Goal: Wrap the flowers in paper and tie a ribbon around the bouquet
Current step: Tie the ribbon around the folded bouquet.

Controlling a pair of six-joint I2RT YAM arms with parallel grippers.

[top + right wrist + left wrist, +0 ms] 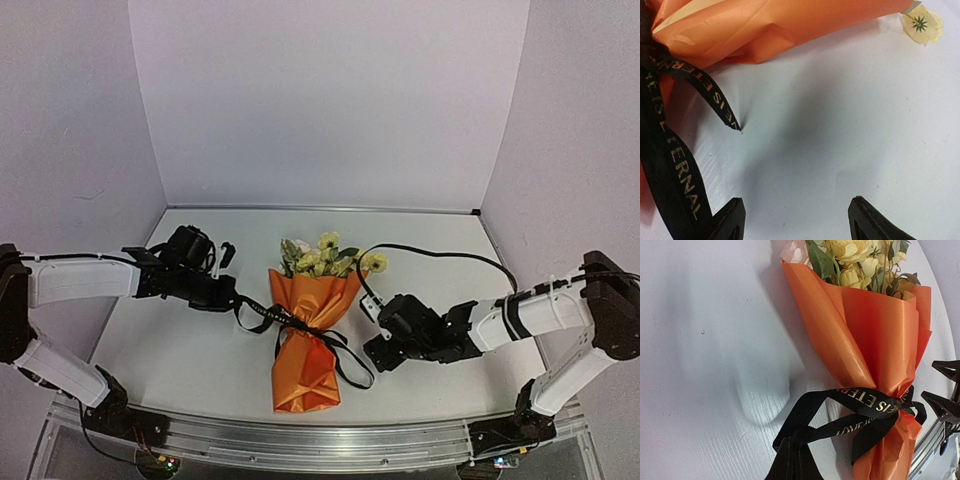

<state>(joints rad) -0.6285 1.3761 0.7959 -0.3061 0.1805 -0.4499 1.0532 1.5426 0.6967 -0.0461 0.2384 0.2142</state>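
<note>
My left pincer (228, 297) is where trouble would start. It is clamped on a tail of the ribbon (865, 402), and that tail runs from its tips rightward to the knot (897, 407) at the bouquet's waist. Nothing pins the bouquet (305, 350) down, so if I pull from here I judge it could slide across the table (840, 125) toward that pincer instead of the knot tightening. A sharp tug could also crumple the thin paper (875, 330) or drag the band off the narrow part.

The right pincer (797, 220) has the other ribbon tail lying just beside one finger, on its bouquet side. Drawing that arm away carelessly could snag the tail and loosen the tie.

The left pincer is closed right down and holds only the ribbon tail. The right pincer's jaws stand wide apart with bare table between them, and it holds nothing. I cannot tell whether its finger touches the tail beside it. The bouquet lies on the table between the two pincers, with its flowers (855, 255) pointing away from the arm bases.
</note>
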